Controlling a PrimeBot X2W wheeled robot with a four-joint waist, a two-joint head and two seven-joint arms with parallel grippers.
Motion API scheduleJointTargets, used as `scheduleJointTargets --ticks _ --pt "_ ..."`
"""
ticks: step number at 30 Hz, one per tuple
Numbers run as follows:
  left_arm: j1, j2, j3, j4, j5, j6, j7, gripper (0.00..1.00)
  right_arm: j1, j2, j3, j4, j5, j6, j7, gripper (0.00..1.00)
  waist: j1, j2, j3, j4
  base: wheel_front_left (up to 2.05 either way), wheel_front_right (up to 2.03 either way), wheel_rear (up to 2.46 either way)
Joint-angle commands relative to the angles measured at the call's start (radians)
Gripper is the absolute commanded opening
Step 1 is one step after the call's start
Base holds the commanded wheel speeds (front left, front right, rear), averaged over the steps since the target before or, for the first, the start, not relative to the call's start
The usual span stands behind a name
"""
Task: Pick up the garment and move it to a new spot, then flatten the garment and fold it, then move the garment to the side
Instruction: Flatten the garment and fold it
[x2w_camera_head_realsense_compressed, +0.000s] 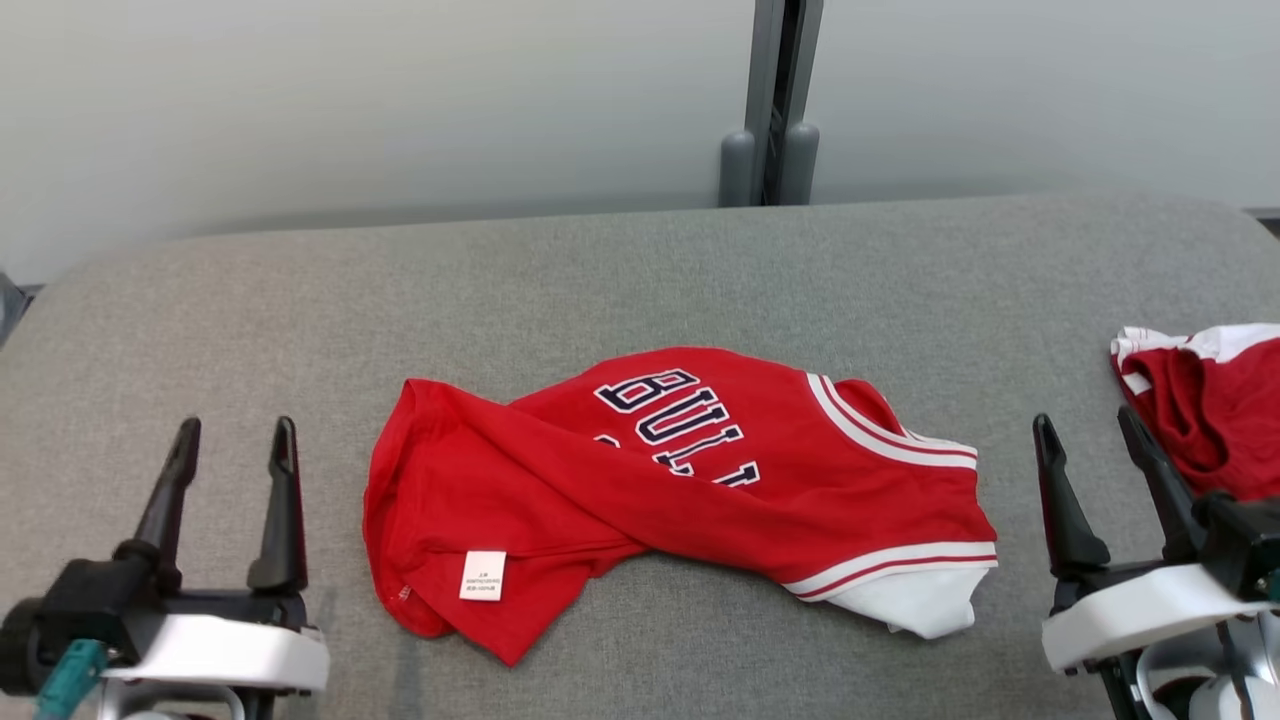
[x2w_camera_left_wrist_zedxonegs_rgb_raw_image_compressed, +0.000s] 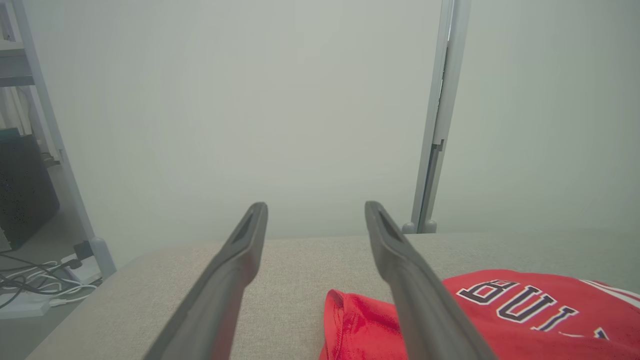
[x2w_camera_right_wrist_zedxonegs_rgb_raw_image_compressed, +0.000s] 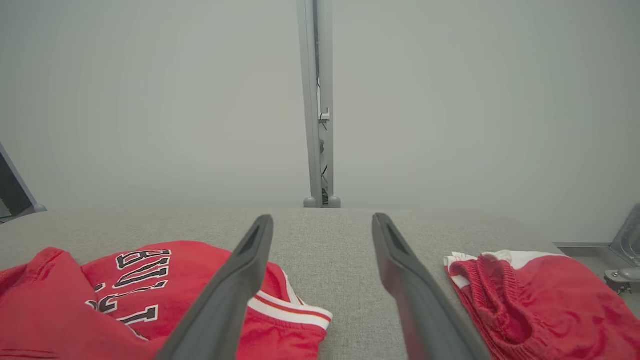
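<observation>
A red jersey (x2w_camera_head_realsense_compressed: 680, 480) with dark lettering and white-striped trim lies crumpled and partly folded over itself in the middle of the grey padded table (x2w_camera_head_realsense_compressed: 640, 280). A white label shows near its lower left hem. It also appears in the left wrist view as the jersey (x2w_camera_left_wrist_zedxonegs_rgb_raw_image_compressed: 525, 310) and in the right wrist view as the jersey (x2w_camera_right_wrist_zedxonegs_rgb_raw_image_compressed: 150, 295). My left gripper (x2w_camera_head_realsense_compressed: 235, 430) stands open to the left of it, apart from the cloth. Off the jersey's right side, my right gripper (x2w_camera_head_realsense_compressed: 1090, 420) is open too, holding nothing.
A second red and white garment (x2w_camera_head_realsense_compressed: 1210, 400) lies bunched at the table's right edge, just beyond my right gripper; the right wrist view shows this garment (x2w_camera_right_wrist_zedxonegs_rgb_raw_image_compressed: 535, 305) too. A grey post (x2w_camera_head_realsense_compressed: 775, 100) rises behind the table against a pale wall. Cables (x2w_camera_left_wrist_zedxonegs_rgb_raw_image_compressed: 35, 285) lie on the floor at left.
</observation>
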Motion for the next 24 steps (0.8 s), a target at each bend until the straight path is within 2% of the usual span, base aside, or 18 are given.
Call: scheduleJointTargets --ticks 1,16,24 --pt "0.019 0.004 -0.010 -0.017 0.015 0.012 0.014 1.00 0.022 -0.006 0.000 0.000 -0.003 0.000 0.006 1.00 0.0000 -0.0001 -0.022 0.006 0.00 0.00 0.00" --pt "0.057 0.023 -0.040 -0.054 0.035 0.039 0.064 1.00 0.040 -0.006 0.002 -0.005 0.006 0.000 0.022 1.00 0.0000 -0.0001 -0.046 -0.004 0.00 0.00 0.00" --pt "0.035 0.023 -0.046 -0.060 0.034 0.040 0.070 1.00 0.067 -0.006 0.033 0.042 0.028 0.000 0.088 1.00 0.0000 -0.0001 -0.020 -0.004 0.00 0.00 0.00"
